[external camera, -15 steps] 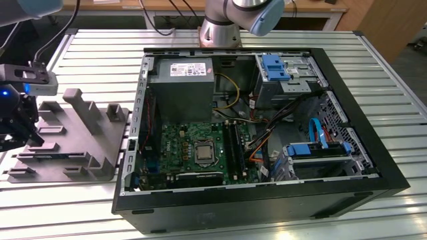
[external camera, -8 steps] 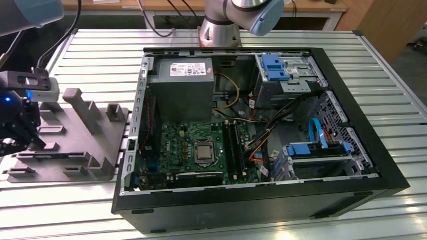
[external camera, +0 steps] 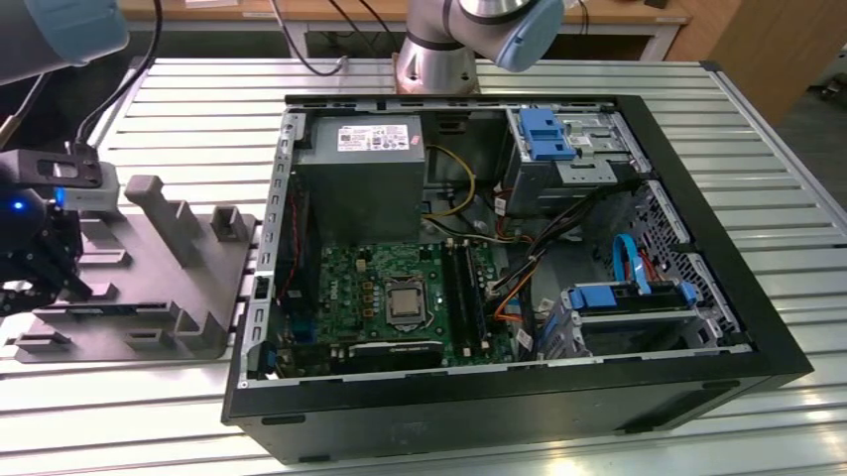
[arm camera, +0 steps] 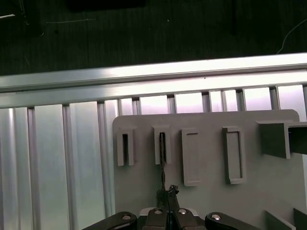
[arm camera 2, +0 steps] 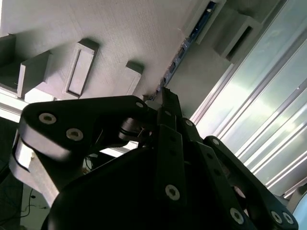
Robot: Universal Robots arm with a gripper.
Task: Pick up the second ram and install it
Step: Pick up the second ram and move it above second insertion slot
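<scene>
Grey fixture tray (external camera: 159, 288): on the exterior view's left of PC case (external camera: 741, 307)
Gripper (arm camera: 166, 199): lowered at tray, fingers clamped on second ram (arm camera: 162, 148)
PSU sticker (external camera: 377, 137): white, print unreadable

No legible text anywhere; white label (external camera: 375, 137) on the power supply (external camera: 357, 188), print too small.

One open computer case (external camera: 530, 407), one grey fixture tray (external camera: 153, 297) and one ram stick (arm camera: 162, 167).
</scene>
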